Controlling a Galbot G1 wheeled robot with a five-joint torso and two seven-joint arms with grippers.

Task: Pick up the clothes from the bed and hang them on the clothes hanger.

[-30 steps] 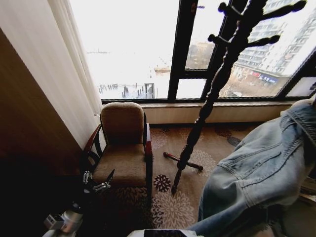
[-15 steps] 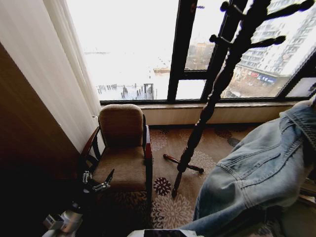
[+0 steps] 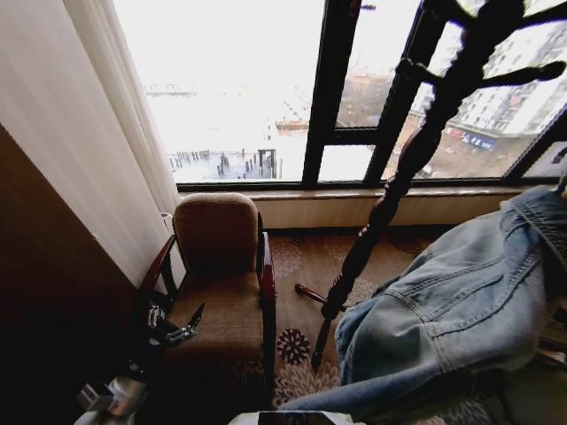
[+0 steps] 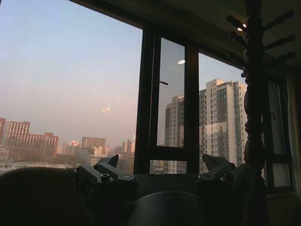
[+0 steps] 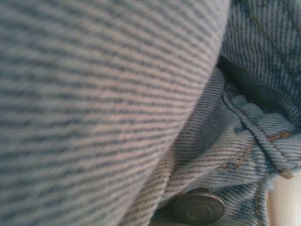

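Observation:
The clothes, a faded light blue denim jacket (image 3: 452, 310), hang raised off the floor on my right side and cover my right arm and gripper. The right wrist view is pressed against the jacket's denim (image 5: 117, 94), with a metal button (image 5: 197, 206) showing. My left gripper (image 3: 173, 326) is low on the left, beside the armchair's front arm, open with nothing between its fingers. Seen in the left wrist view, the left gripper (image 4: 162, 172) points at the window. The bed is out of view; the clothes hanger, the wooden coat stand, is in view.
A tall dark wooden coat stand (image 3: 399, 186) with pegs stands on the patterned carpet (image 3: 301, 266), just left of the jacket, and its post (image 4: 254, 117) also shows. A brown armchair (image 3: 217, 266) is left of it. Window (image 3: 248, 88), curtain (image 3: 97, 133) and wood wall panel (image 3: 44, 292) close the space.
The head camera has moved a little, so the chair and stand sit differently in view. The jacket's lower part has swung left toward the stand's foot. The left gripper has stayed put.

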